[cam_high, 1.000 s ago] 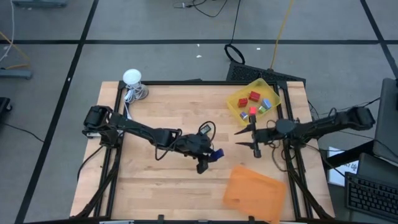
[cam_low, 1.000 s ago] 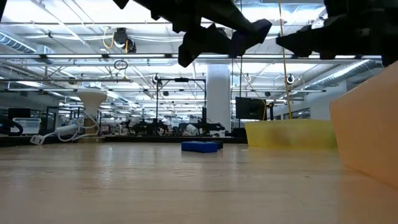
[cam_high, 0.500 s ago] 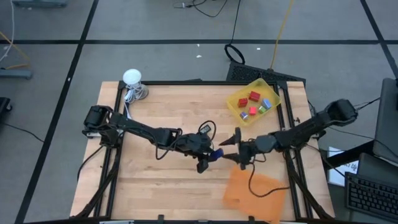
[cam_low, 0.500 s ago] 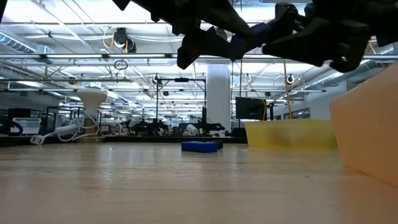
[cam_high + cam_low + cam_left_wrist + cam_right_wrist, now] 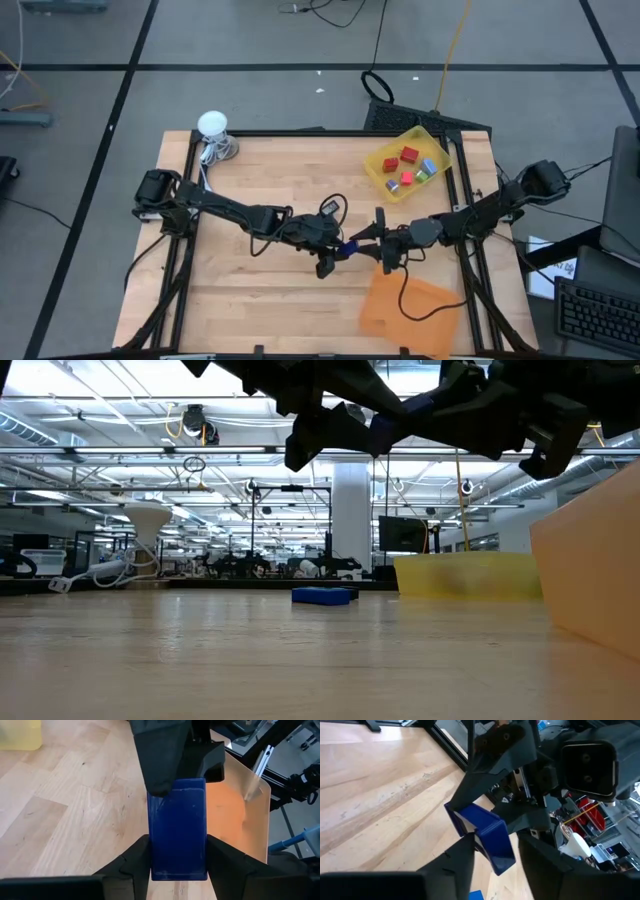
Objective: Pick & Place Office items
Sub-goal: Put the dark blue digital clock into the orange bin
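A: Where is the dark blue block (image 5: pixel 178 827)?
B: Held above the middle of the desk (image 5: pixel 260 170), clear of the wood. The left gripper (image 5: pixel 337 254) has its fingers (image 5: pixel 127 865) clamped on one end of it.

A: And the right gripper (image 5: pixel 366 240)?
B: It is closing its fingers (image 5: pixel 462 852) on the other end of the same block, so both arms are at it at once, tip to tip.

A: What about the other small pieces?
B: A red block (image 5: pixel 409 155) and a few more, pink and light blue, lie in the yellow tray (image 5: pixel 385 180) near the desk's far right corner. Another blue piece (image 5: pixel 323 596) lies flat on the desk; I cannot tell exactly where, as it shows only in the low view and at the bottom edge of the right wrist view.

A: Anything else on the desk?
B: An orange tray (image 5: pixel 410 308) at the near right edge, just beside the two grippers, and a white ball with a cord (image 5: pixel 213 127) at the far left corner.
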Motion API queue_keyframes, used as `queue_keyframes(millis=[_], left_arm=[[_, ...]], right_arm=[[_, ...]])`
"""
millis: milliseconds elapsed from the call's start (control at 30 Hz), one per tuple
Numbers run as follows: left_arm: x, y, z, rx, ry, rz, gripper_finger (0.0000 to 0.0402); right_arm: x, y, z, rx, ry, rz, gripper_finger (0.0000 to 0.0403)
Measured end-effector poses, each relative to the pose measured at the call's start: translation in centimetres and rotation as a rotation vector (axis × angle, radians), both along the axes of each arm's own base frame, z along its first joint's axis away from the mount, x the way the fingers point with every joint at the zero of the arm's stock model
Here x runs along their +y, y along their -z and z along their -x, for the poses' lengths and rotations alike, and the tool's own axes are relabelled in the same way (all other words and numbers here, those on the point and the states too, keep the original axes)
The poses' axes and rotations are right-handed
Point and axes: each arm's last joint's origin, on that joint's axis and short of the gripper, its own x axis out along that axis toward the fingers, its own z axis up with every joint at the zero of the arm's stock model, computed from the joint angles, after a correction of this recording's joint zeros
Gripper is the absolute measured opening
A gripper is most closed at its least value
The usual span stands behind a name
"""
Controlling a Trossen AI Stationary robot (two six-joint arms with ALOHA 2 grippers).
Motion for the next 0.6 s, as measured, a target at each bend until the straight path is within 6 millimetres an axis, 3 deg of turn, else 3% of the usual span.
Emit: queue_keyframes(millis=[200, 300, 500, 600], left_arm=[[-0.1, 0.0, 0.0, 0.004, 0.009, 0.008, 0.0155], [-0.1, 0.0, 0.0, 0.001, 0.014, 0.016, 0.0182], [0.2, -0.1, 0.0, -0.015, 0.034, -0.036, 0.0239], [0.8, -1.1, 0.4, -0.024, 0.061, -0.035, 0.0257]], right_arm=[[0.1, 0.1, 0.0, 0.011, -0.055, 0.006, 0.008], [0.2, 0.1, 0.0, 0.01, -0.085, 0.002, 0.0061], [0.2, 0.1, 0.0, 0.018, -0.092, -0.041, 0.0059], [0.2, 0.0, 0.0, 0.012, -0.089, -0.077, 0.0058]])
